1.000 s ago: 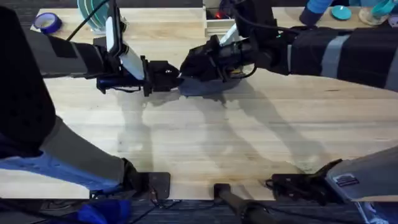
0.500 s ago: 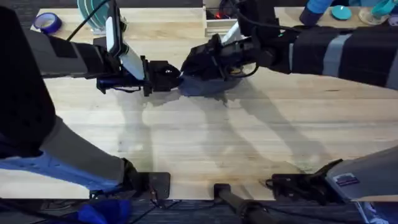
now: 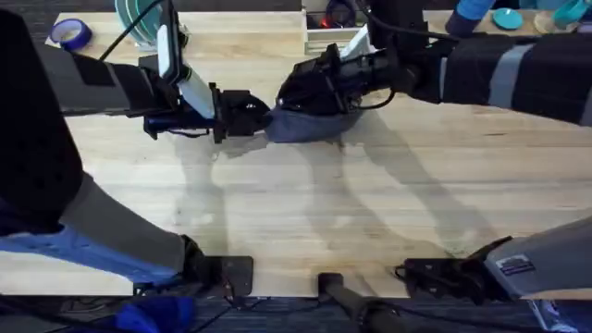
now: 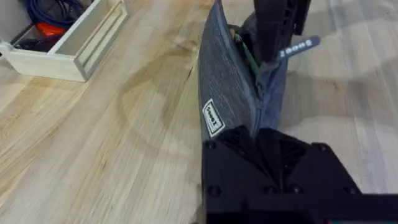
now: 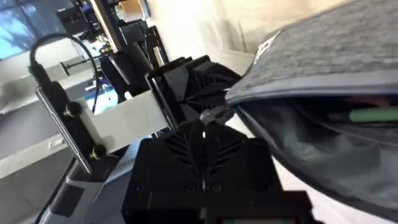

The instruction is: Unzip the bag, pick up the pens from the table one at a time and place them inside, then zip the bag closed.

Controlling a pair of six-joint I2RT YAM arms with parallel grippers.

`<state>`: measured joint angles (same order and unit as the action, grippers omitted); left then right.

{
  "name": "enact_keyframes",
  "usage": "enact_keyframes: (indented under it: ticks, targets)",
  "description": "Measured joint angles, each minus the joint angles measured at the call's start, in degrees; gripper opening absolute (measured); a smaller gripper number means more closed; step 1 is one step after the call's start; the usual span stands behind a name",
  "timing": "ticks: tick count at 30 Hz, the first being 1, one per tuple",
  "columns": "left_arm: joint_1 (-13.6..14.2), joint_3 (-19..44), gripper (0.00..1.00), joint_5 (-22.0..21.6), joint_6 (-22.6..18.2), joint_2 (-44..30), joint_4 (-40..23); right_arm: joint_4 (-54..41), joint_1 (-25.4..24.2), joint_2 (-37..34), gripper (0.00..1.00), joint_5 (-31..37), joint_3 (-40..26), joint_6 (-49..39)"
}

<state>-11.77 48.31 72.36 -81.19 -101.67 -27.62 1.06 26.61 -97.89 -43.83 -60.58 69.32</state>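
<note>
The bag [image 3: 310,125] lies on the far middle of the desk [image 3: 305,213], caught between the two end effectors. The left end effector [image 3: 262,118] comes in low and level from the left and is pinched on the bag's near end; the left wrist view has the grey fabric [image 4: 227,93] rising straight out from between the black fingers [image 4: 239,140], a small white label on its side. The right arm reaches across from the far right, forearm sloping down, and its end effector [image 3: 310,92] sits right on top of the bag's upper edge. In the right wrist view its fingers [image 5: 199,149] are pressed together on something small and metallic at the zipper line — most likely the pull, though I can't be certain. Beyond them the bag's mouth [image 5: 336,124] gapes open, with something slim and green lying inside.

Toward the arm bases from both end effectors the desk is open bare wood. Behind the right end effector, at the far edge, a shallow white tray [image 3: 324,37] sits close; beyond the left arm are a roll of blue tape [image 3: 70,33] and a teal-rimmed object.

The bag's far side is hidden under the right end effector.
</note>
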Motion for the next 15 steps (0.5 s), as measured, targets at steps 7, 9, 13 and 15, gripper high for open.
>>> enact_keyframes:
  ticks: [7, 9, 13, 15]
  targets:
    - [0.00, 0.00, 0.042, -0.03, 0.00, 0.00, 0.00, -3.15, -1.43, 0.00, 0.034, -0.60, 0.00, -1.52]
    - [0.00, 0.00, 0.042, -0.07, 0.00, 0.00, 0.00, -5.12, -2.04, 0.00, 0.035, -0.81, 0.00, -2.24]
    - [0.00, 0.00, 0.042, -0.07, 0.00, 0.00, 0.00, -6.80, -3.09, 0.00, 0.035, -1.05, 0.00, -3.79]
    - [0.00, 0.00, 0.042, -0.07, 0.00, 0.00, 0.00, -7.12, -3.51, 0.00, 0.035, -1.11, 0.00, -4.39]
